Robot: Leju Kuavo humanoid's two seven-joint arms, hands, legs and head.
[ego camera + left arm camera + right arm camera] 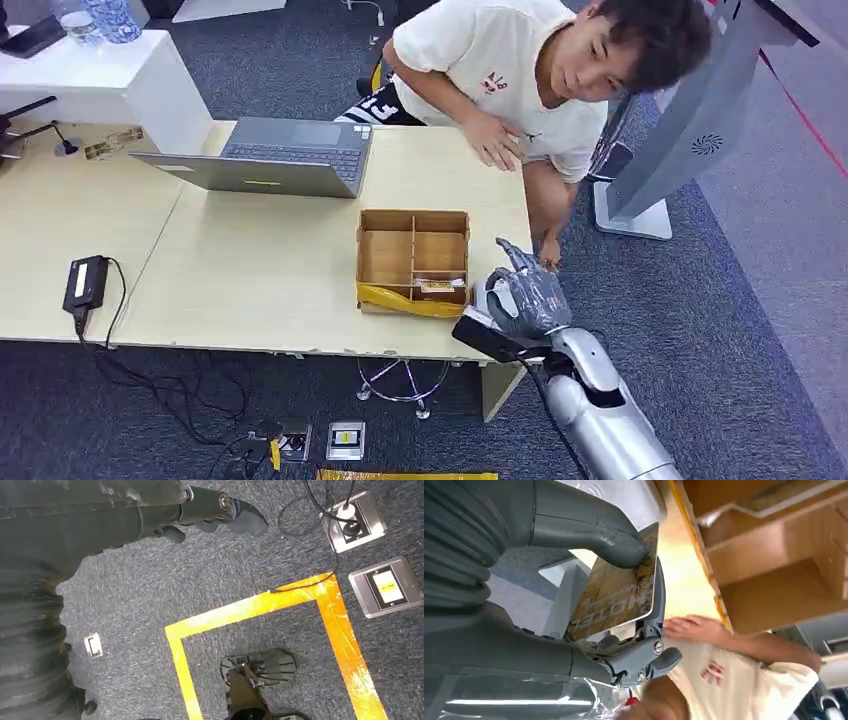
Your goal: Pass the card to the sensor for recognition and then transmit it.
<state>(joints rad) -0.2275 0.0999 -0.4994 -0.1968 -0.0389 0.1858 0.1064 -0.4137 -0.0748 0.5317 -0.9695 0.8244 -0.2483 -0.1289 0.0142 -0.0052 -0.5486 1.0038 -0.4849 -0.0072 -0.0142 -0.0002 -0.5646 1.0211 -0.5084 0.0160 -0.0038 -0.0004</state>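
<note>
My right hand (pixel 527 298) hovers at the table's front right corner, just right of the wooden divided box (pixel 412 214). It pinches a brown printed card (pixel 619 590) between the thumb (pixel 589 530) and the darker fingers (pixel 644 655). A white flat device (pixel 484 293), which looks like the sensor, lies on the table right beside this hand; its white face (pixel 624 500) sits close behind the card. Another card (pixel 440 286) lies in the box's front right compartment. My left hand (pixel 210 507) hangs above the carpet, fingers stretched out and holding nothing.
A person (pixel 520 70) crouches at the table's far side, one hand (pixel 495 140) flat on the tabletop. An open laptop (pixel 270 155) sits at the back, a black power adapter (pixel 85 282) at the front left. A grey kiosk stand (pixel 690 130) rises to the right.
</note>
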